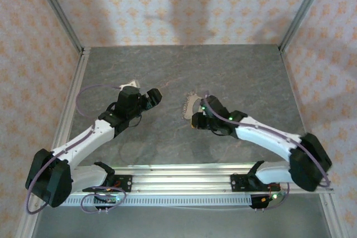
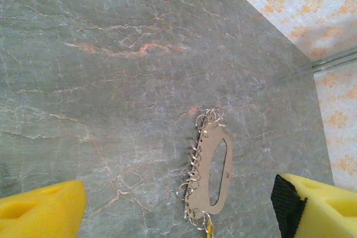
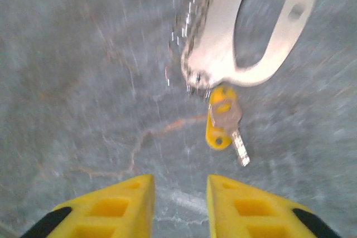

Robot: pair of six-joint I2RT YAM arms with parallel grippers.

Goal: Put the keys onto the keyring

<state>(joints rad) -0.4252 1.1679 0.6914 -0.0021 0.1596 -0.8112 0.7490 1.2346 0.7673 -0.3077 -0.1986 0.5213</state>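
A flat tan plate [image 2: 207,185] with an oval slot lies on the table, several thin wire keyrings [image 2: 192,163] strung along one edge. From above the plate [image 1: 189,104] sits mid-table. A small grey key [image 3: 230,121] on a yellow tag [image 3: 216,136] lies at the plate's [image 3: 223,43] near end, touching the rings there; whether it is threaded on one I cannot tell. My right gripper [image 3: 179,204] hovers open just short of the key, nothing between its yellow fingers [image 3: 106,210]. My left gripper [image 2: 178,210] stands wide open to the plate's left [image 1: 152,97]. The right gripper [image 1: 196,119] is beside the plate.
The grey marble-patterned table [image 1: 240,76] is bounded by patterned walls with metal corner posts [image 1: 301,9]. A rail [image 1: 184,185] carrying both arm bases runs along the near edge.
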